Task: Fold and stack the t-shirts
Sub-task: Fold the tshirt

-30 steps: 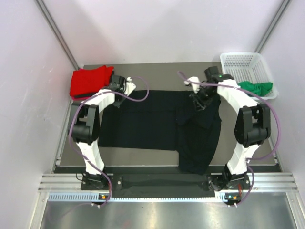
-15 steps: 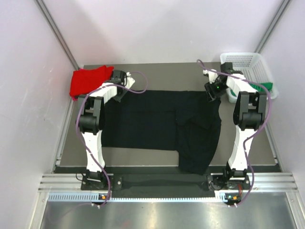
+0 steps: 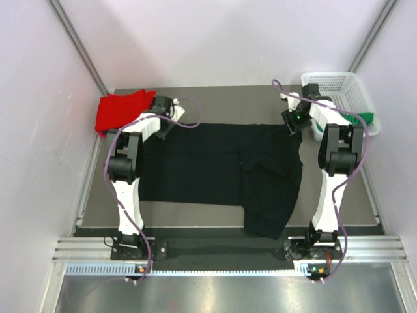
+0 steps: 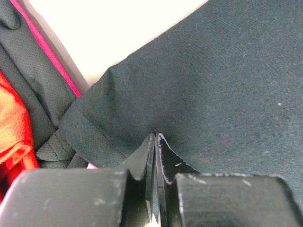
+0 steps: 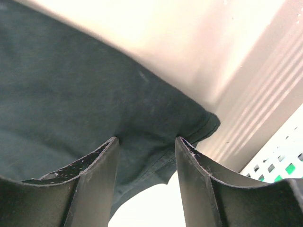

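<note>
The left pincer (image 4: 155,138) is pressed together on the far left corner of the black t-shirt (image 3: 202,163), its two tips meeting on a pinch of cloth with creases running out from them. The right pincer (image 5: 147,140) stands with its jaws apart, empty, over the far right sleeve corner of the same shirt, a strip of dark cloth showing between the two fingers.

A second ago the right arm reached inward over the rumpled right part of the shirt. It has since drawn back and outward to the shirt's far right corner, just beside the white mesh basket (image 3: 332,81), and it now covers most of the green t-shirt (image 3: 366,119) lying there. The left arm has straightened up from its earlier bowed pose, while its pincer stays at about the same spot.

The black t-shirt lies spread across the middle of the bench (image 3: 215,98). Its left part is flat, and its right part is doubled over in loose folds that reach toward the near edge, much as before. The red t-shirt (image 3: 120,111) sits bunched in the far left corner of the bench, unmoved, close to the left pincer.
</note>
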Controlling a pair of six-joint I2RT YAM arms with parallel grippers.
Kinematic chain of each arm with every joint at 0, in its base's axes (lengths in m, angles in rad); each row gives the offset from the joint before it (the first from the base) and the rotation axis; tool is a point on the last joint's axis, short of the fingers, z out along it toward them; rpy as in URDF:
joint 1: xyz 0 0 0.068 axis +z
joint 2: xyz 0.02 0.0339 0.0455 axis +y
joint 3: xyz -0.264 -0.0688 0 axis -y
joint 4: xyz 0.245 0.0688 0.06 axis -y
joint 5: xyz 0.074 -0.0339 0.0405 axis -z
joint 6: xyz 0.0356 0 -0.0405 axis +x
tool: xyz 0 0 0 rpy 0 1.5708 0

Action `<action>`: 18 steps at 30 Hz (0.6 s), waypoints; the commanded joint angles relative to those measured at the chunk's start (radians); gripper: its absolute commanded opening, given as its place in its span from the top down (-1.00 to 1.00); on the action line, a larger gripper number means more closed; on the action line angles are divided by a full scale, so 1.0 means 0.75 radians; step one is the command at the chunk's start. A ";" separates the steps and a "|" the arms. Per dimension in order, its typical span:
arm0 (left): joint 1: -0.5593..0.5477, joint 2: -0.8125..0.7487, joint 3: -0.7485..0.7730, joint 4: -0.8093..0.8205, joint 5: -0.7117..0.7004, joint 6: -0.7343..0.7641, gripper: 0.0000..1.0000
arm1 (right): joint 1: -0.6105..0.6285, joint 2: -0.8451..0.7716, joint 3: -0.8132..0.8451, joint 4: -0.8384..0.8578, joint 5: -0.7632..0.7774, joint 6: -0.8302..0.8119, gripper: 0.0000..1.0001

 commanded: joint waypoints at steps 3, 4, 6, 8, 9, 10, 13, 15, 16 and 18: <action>0.005 0.055 -0.021 -0.044 0.028 -0.008 0.88 | 0.044 0.040 0.053 0.061 0.287 -0.088 -0.05; 0.005 0.055 -0.021 -0.046 0.030 -0.012 0.88 | 0.044 0.065 0.059 0.057 0.340 -0.098 -0.05; 0.005 0.053 -0.017 -0.044 0.035 -0.020 0.88 | 0.087 0.087 0.069 0.028 0.373 -0.102 -0.03; 0.005 0.055 -0.015 -0.052 0.037 -0.024 0.88 | 0.094 0.128 0.096 -0.004 0.376 -0.100 0.36; 0.005 0.051 -0.017 -0.050 0.039 -0.026 0.88 | 0.096 0.140 0.102 -0.010 0.378 -0.100 0.54; 0.005 0.051 -0.021 -0.050 0.037 -0.026 0.88 | 0.096 0.159 0.108 -0.015 0.382 -0.098 0.70; 0.005 0.047 -0.035 -0.050 0.026 -0.024 0.88 | 0.098 0.177 0.112 -0.002 0.408 -0.092 1.00; 0.005 0.049 -0.043 -0.046 0.020 -0.020 0.88 | 0.098 0.183 0.117 0.012 0.427 -0.092 1.00; 0.005 0.051 -0.041 -0.042 0.018 -0.020 0.89 | 0.100 0.192 0.125 0.020 0.437 -0.094 1.00; 0.005 0.065 -0.027 -0.038 0.018 -0.018 0.88 | 0.098 0.212 0.137 0.032 0.455 -0.100 1.00</action>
